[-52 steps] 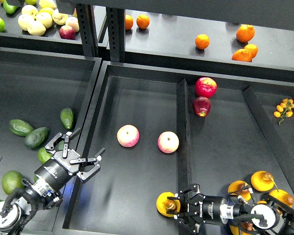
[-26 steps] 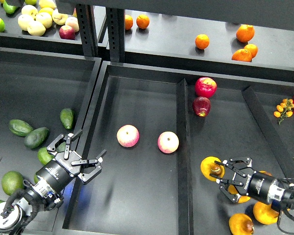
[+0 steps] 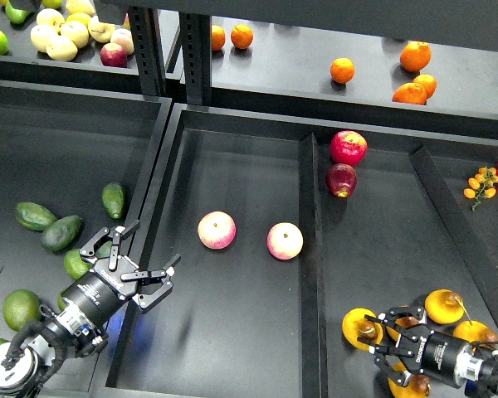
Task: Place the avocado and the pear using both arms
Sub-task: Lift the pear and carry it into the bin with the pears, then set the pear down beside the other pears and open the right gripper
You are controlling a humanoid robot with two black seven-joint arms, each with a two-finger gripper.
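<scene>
Several green avocados (image 3: pixel 62 233) lie in the left bin. My left gripper (image 3: pixel 153 245) is open and empty, over the wall between the left and middle bins, just right of the nearest avocado (image 3: pixel 75 264). My right gripper (image 3: pixel 376 340) is low in the right compartment, pointing left. Its fingers are closed on a golden-yellow pear (image 3: pixel 358 325) with a dark spot, which is held at the fingertips close to the bin floor. More pears (image 3: pixel 444 305) lie right behind that gripper.
Two pink-and-yellow apples (image 3: pixel 217 230) lie in the middle compartment (image 3: pixel 232 332). Two red apples (image 3: pixel 349 148) sit at the back of the right compartment. A raised divider (image 3: pixel 309 249) separates these two. Oranges (image 3: pixel 415 56) and pale apples (image 3: pixel 62 37) are on the back shelf.
My right gripper carried the pear from the front of the middle compartment over the divider into the right compartment, then lowered it toward the front. My left gripper has barely moved.
</scene>
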